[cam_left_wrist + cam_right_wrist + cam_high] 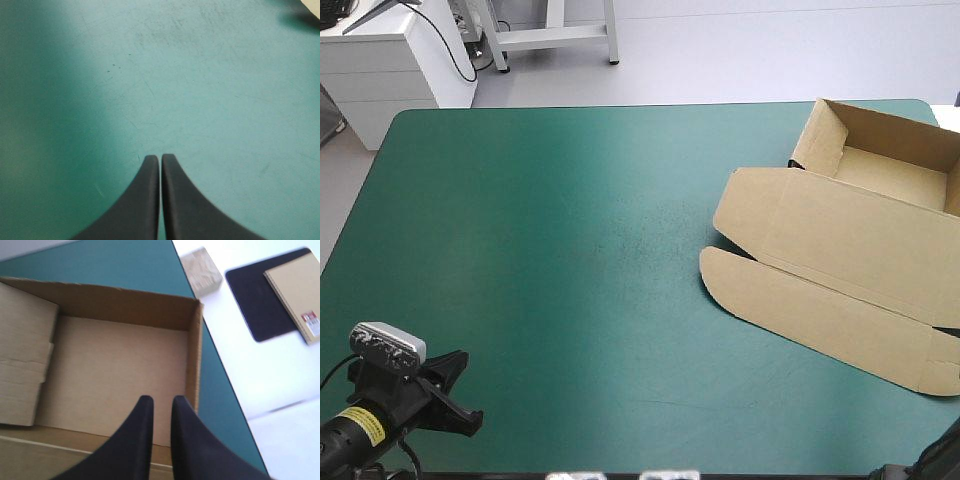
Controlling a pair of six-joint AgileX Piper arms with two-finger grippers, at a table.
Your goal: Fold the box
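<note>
Teal-green worktop (540, 230) lies under the left pincer (160, 158), whose black fingers are pressed together. The brown box (840, 240) sits well apart at the right edge, its open tray beneath the right pincer (161, 399), whose fingers are almost touching.

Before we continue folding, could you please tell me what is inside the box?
Only bare brown floor shows inside the box; the right tool hides a small patch.

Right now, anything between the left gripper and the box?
No. The high view shows only bare teal-green cover between the left gripper and the box; the left wrist view shows the same.
</note>
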